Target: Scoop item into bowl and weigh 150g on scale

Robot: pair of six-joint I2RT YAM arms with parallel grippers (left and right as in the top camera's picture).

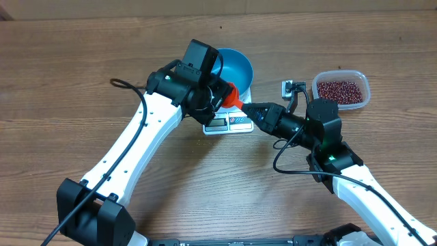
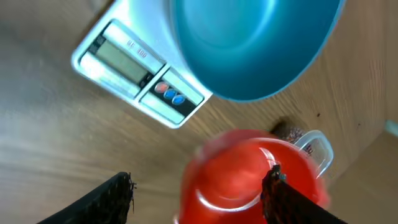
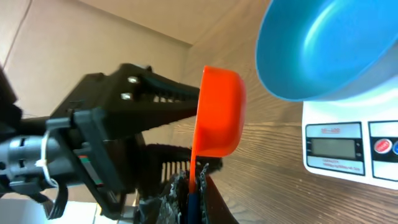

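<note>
The right tool [image 3: 194, 185] pinches the orange plastic scoop [image 3: 217, 112], the left tool [image 2: 200, 177] is spread around it, so next it should dig small dark red beans [image 1: 339, 89] from the clear plastic tub [image 1: 364, 94] for the round blue bowl [image 1: 233, 67] on the flat white scale [image 1: 229, 124].

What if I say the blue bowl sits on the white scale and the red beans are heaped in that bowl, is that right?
Not quite. The beans are not in the bowl; they lie in the clear tub to the side, as the overhead view shows. The bowl does sit on the scale.
</note>
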